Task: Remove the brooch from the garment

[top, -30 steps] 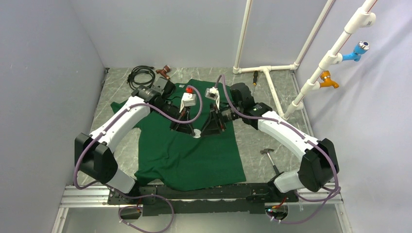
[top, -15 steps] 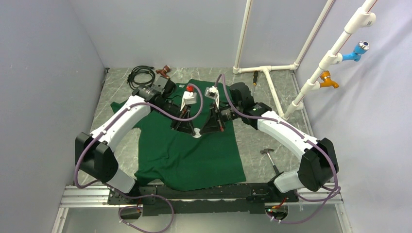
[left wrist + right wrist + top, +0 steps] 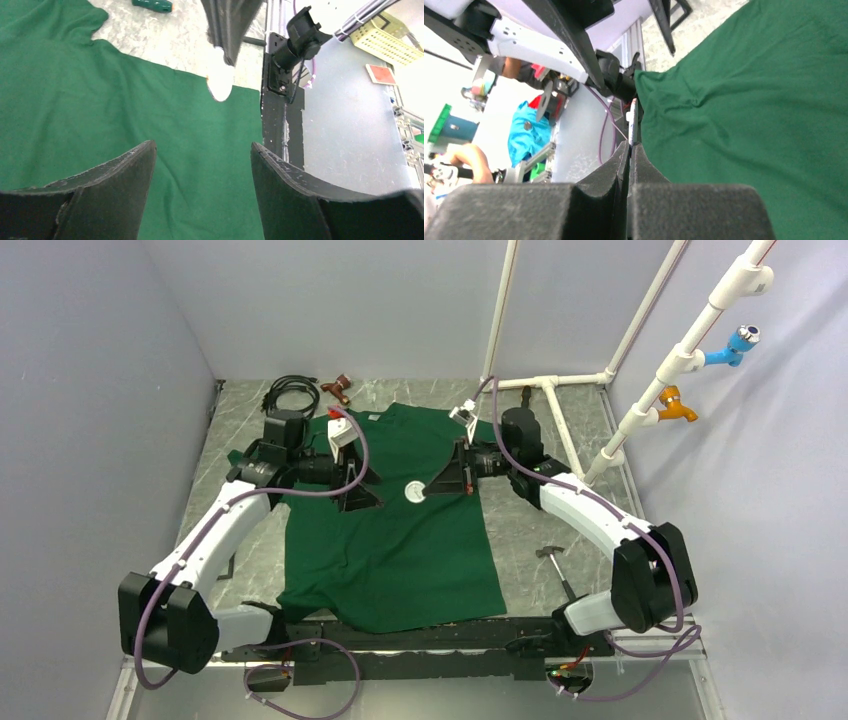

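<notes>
The right gripper (image 3: pixel 427 489) had its jaws pressed shut on the edge of the brooch (image 3: pixel 416 493), which hung high above the garment (image 3: pixel 400 550). Beyond the brooch, the left gripper (image 3: pixel 362 498) stood wide open and held nothing. Hazard: so narrow a hold might let the disc slip and fall. A pin caught in the cloth might also tug the fabric up.

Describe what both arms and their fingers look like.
The left arm and right arm have white shells between black joint housings, with purple cables looping along them. A small white camera module sits at each wrist. The fingers are black, wedge-shaped and matte.
</notes>
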Robot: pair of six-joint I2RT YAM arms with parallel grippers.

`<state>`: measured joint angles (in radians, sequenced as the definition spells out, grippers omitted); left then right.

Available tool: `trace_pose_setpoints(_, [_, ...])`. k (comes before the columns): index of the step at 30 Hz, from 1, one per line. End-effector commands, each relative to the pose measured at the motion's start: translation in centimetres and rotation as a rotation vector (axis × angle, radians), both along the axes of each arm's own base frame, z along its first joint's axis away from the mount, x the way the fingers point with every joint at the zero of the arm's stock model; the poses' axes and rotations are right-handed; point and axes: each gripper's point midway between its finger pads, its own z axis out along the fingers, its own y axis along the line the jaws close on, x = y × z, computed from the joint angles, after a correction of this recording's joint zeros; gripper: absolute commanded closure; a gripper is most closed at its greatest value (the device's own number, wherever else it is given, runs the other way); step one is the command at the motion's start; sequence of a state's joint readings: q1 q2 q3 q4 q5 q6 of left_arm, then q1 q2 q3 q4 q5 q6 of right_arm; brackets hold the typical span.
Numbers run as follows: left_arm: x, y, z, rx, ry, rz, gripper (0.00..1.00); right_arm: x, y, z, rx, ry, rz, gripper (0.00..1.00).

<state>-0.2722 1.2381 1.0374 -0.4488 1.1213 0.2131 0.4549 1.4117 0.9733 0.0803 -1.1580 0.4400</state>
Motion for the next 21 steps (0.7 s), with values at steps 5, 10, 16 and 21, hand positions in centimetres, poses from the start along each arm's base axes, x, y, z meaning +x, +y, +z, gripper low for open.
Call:
trace_pose_setpoints(5, [-0.6, -1.7, 2.5, -0.198, 0.039, -0.084, 0.34, 0.0, -0.4, 4.8, 0.204, 0.02, -0.015, 1.0])
trace_pose_setpoints(10, [-0.1, -2.5, 3.3, -0.226, 0.074, -0.078, 0.37, 0.0, -0.4, 4.8, 0.2, 0.019, -0.014, 1.0])
trace_pose_setpoints(16, [-1.1, -4.2, 3.2, -0.209, 0.088, -0.133, 0.39, -0.2, -0.2, 4.5, 0.192, 0.018, -0.006, 1.0])
trace_pose_setpoints(21, [-1.4, -4.5, 3.5, -0.233, 0.103, -0.153, 0.45, -0.6, -0.1, 4.3, 0.188, 0.011, 0.008, 1.0])
